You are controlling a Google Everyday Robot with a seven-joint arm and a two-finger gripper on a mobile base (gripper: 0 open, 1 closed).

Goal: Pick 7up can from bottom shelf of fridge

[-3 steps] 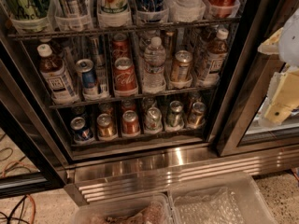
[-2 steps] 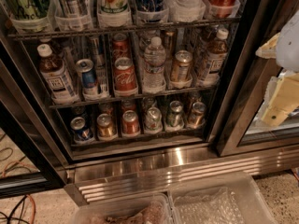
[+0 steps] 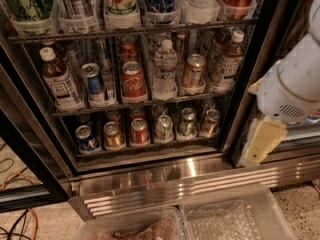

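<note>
Holding the gripper (image 3: 261, 144) at the frame's right edge, outside the fridge (image 3: 150, 176), well apart from the 7up can (image 3: 163, 127) mid top shelf (image 3: 125, 149). Spread or pinched: spread.

Your pincer (image 3: 261, 143) has pushed further in from the right edge, lower and more to the left, now overlapping the fridge (image 3: 241, 99) right frame.
</note>
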